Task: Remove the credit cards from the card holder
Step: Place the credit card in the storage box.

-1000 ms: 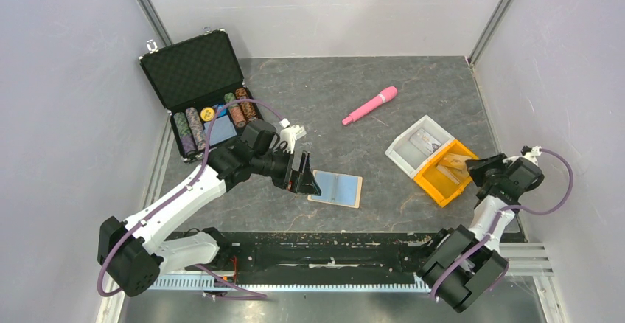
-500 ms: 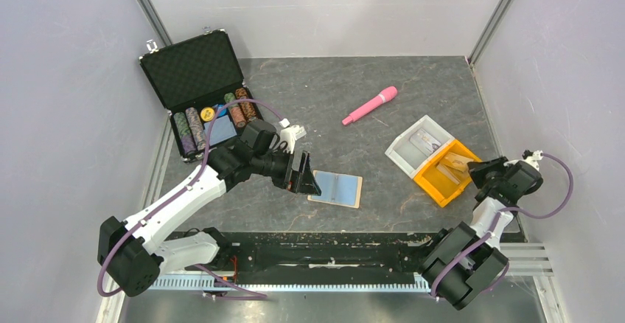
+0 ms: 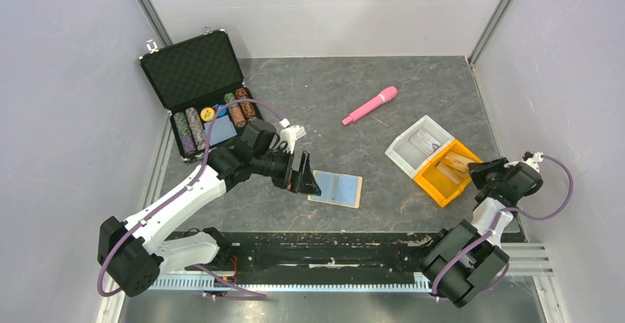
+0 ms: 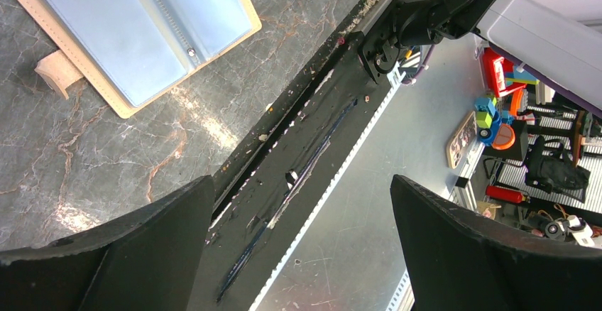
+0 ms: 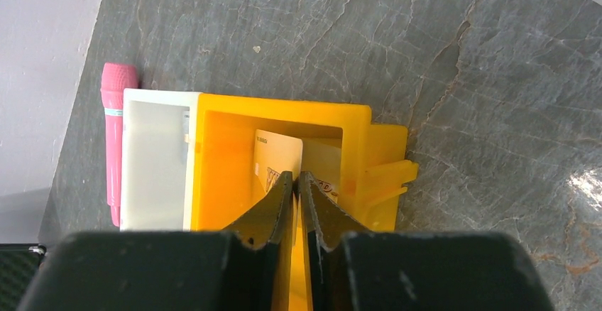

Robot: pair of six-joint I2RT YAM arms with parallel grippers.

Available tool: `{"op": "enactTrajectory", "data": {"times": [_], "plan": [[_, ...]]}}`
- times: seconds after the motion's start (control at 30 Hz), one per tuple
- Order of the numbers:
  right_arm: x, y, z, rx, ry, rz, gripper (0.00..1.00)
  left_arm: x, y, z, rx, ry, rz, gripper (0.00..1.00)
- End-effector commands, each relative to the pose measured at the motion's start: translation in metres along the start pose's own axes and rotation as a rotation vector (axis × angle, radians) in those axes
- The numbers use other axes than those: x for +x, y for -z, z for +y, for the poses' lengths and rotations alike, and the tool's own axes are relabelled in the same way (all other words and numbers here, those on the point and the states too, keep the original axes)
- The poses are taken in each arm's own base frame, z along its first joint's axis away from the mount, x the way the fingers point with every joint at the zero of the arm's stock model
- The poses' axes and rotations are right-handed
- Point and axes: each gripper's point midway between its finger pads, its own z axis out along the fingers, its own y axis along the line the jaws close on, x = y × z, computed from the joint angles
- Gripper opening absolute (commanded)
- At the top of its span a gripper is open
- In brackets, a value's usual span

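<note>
In the upper left of the top view, an open black chip case [image 3: 203, 94]. Lower, left of centre, left gripper [image 3: 308, 175]: jaws spread wide, nothing between them. Just right of it, card holder [image 3: 337, 189], unfolded flat, pale blue lining up. At the right, orange tray [image 3: 435, 183] with credit cards [image 5: 278, 153] inside; right gripper [image 5: 297, 176] above them, jaws narrow, only a thin slit. Cannot tell if pinching a card.

Tan leather bifold card holder [image 4: 142, 34], upper left of left wrist view: cut off by top edge. Gold-tan credit card [image 5: 278, 153], centre of right wrist view: lower edge hidden behind right jaws; grip indeterminate, print illegible.
</note>
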Motion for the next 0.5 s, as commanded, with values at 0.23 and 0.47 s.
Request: {"op": "enactTrajectory", "data": {"times": [0.23,0.47], "plan": [[-0.018,0.0,-0.001,0.021,0.043,-0.053,0.18,-0.004,0.001,-0.007,0.033,-0.056,-0.013,1.0],[-0.045,0.012,0.011,0.041,0.071,-0.131,0.27,-0.007,0.002,0.007,-0.048,-0.051,-0.026,1.0]]}}
